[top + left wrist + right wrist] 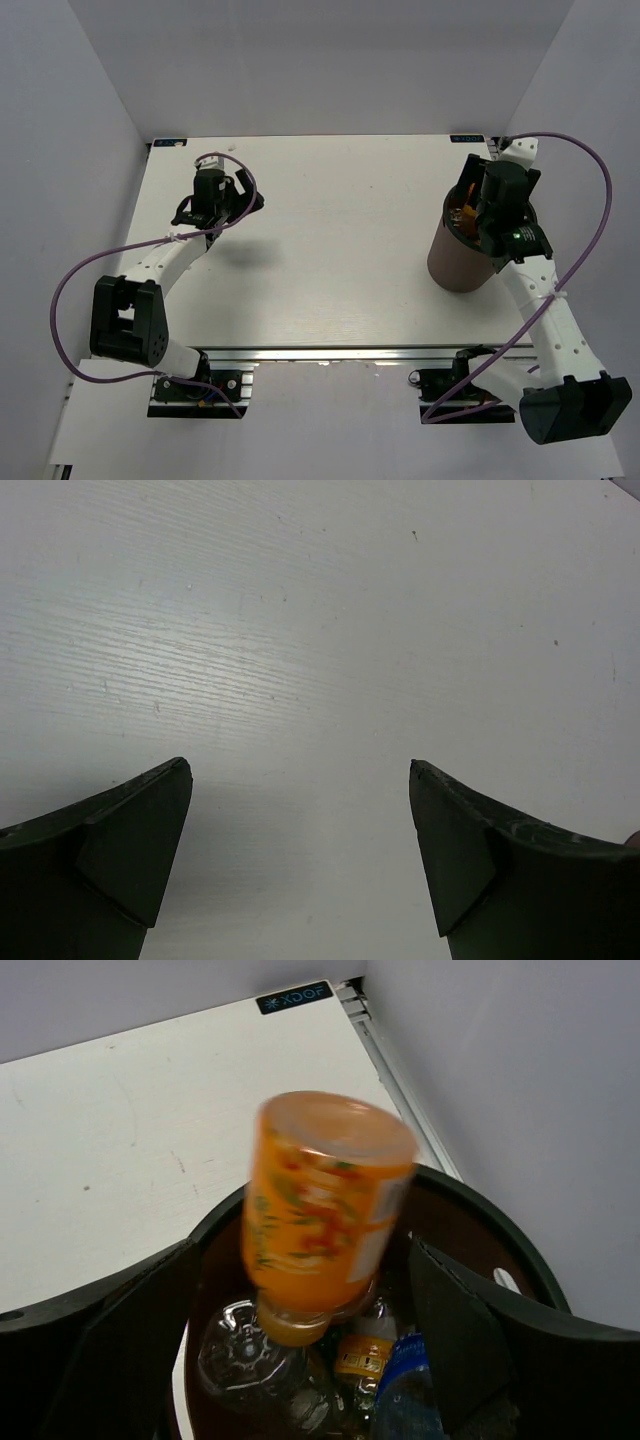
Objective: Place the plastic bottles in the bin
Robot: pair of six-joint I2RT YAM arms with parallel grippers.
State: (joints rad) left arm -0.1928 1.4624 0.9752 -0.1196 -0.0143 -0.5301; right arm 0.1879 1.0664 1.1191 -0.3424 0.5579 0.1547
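The dark brown bin (455, 265) stands at the right of the table. My right gripper (300, 1245) hangs over its mouth, open. An orange-filled bottle (325, 1210) is between the fingers, neck down and blurred, touching neither finger, just above the bin's rim (500, 1230). Inside the bin lie a plain clear bottle (240, 1360), a bottle with a yellow-orange band (365, 1355) and a blue-labelled bottle (410, 1390). My left gripper (300, 770) is open and empty over bare table at the far left (222, 212).
White walls close in the table on the left, back and right. The bin stands close to the right wall and the table's back right corner (345, 995). Purple cables loop from both arms.
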